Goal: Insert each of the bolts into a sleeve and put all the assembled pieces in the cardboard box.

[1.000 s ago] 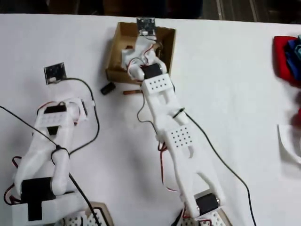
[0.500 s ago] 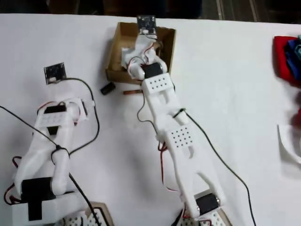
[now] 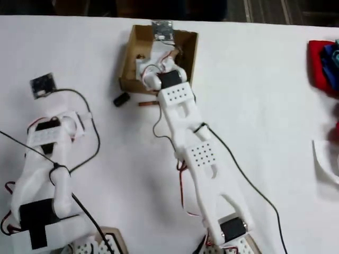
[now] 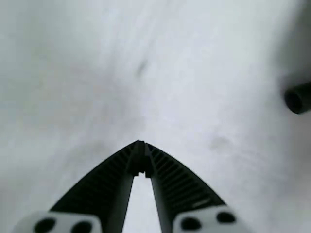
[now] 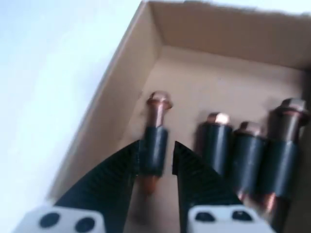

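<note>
My right gripper (image 5: 156,144) hangs inside the cardboard box (image 5: 112,95), open, with a copper bolt in a black sleeve (image 5: 158,105) between its fingers; a narrow gap shows on one side. Three more assembled pieces (image 5: 248,148) lie side by side in the box. From above, the right arm (image 3: 175,98) stretches over the box (image 3: 191,52). A loose black sleeve (image 3: 122,99) and a bare copper bolt (image 3: 148,103) lie on the table just in front of the box. My left gripper (image 4: 140,146) is shut and empty over the white table, with the loose sleeve (image 4: 297,98) off to one side.
The left arm (image 3: 48,135) stands at the table's left, its cable looping beside it. A red and blue cloth (image 3: 323,58) and a white object (image 3: 324,161) sit at the far right edge. White tabletop lies between the arms.
The left arm has swung to the left, away from the loose sleeve and bolt. The right arm has stayed over the box with only a slight shift of its wrist.
</note>
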